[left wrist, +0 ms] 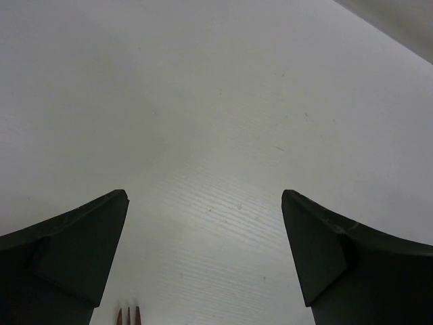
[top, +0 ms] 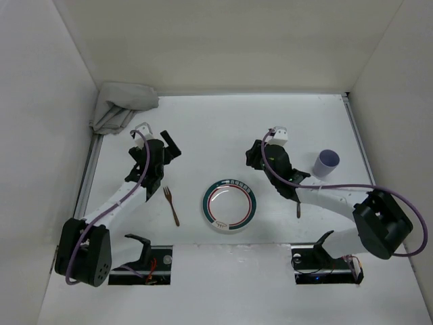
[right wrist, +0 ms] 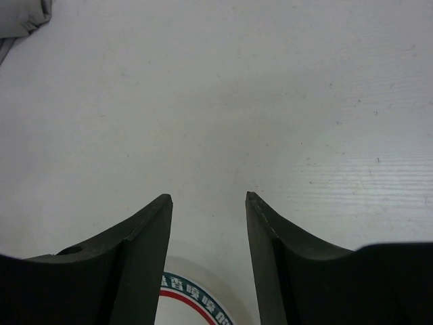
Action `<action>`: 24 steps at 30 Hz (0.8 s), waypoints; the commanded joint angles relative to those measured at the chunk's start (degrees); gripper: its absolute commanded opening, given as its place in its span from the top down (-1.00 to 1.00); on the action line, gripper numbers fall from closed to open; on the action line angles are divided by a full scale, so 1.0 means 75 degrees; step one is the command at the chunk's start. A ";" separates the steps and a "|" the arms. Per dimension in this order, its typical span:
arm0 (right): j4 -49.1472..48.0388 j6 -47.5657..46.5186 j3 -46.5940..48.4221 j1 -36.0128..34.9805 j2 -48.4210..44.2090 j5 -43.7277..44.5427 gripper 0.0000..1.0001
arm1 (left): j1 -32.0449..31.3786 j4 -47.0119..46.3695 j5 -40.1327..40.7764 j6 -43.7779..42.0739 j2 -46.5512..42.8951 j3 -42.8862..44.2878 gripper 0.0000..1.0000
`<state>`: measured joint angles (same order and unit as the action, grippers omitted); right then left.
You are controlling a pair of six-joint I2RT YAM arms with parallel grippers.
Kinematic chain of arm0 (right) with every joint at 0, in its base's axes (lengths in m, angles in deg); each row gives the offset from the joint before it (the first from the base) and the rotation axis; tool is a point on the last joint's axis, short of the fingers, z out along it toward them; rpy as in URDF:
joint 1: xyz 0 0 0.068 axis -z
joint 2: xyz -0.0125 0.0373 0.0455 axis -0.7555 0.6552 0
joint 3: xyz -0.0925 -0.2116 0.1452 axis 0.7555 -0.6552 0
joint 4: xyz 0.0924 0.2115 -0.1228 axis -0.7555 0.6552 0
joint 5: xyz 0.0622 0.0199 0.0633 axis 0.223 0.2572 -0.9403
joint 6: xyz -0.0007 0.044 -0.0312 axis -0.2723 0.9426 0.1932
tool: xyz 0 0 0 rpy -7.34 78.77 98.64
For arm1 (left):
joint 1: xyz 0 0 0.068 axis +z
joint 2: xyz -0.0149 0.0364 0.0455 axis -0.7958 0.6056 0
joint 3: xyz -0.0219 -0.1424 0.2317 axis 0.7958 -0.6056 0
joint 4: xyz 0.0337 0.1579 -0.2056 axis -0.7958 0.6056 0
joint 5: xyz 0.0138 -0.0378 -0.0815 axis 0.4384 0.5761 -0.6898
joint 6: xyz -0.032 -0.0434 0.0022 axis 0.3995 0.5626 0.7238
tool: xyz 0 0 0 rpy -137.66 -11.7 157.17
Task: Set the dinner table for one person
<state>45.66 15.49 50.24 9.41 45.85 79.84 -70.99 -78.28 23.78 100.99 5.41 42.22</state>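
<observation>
Spread wide, holding nothing: left gripper (left wrist: 204, 196), near brown fork (left wrist: 128, 315) tines. Parted, likewise empty: right gripper (right wrist: 208, 196), near plate (right wrist: 196, 301) rim. Farther out on white dinner table (top: 237, 115): lavender cup (top: 327, 162) at right, grey cloth (top: 122, 105) bunched in far-left corner.

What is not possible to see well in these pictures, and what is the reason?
Fork, left wrist view: only the tine tips show; the bottom edge cuts the rest.
Plate, right wrist view: only a bit of rim; the bottom edge cuts it.
Cloth, right wrist view: cut by the top left corner.
Dark utensil, top view: right arm covers most; kind unclear.
</observation>
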 commanded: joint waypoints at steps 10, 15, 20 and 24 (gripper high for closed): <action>-0.0623 0.0088 -0.0321 0.0138 -0.0415 -0.0865 0.74 | 0.0659 -0.1423 0.0657 0.1462 0.0894 0.0744 -1.00; -0.0576 0.0088 -0.0263 0.0126 -0.0297 -0.0995 0.95 | 0.0753 -0.1662 0.1491 0.1943 0.1432 0.1642 -1.00; -0.0564 0.0099 -0.0216 0.0185 -0.0098 -0.1065 0.89 | 0.1315 -0.1368 0.1117 0.1394 0.2546 0.3297 0.54; -0.0635 0.0099 -0.0263 0.0208 -0.0133 -0.1171 0.88 | 0.1970 -0.1261 0.0264 0.1428 0.3646 0.4188 0.89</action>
<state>44.31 16.17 47.92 10.48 44.82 72.24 -59.32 -87.20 29.68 111.92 28.87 70.02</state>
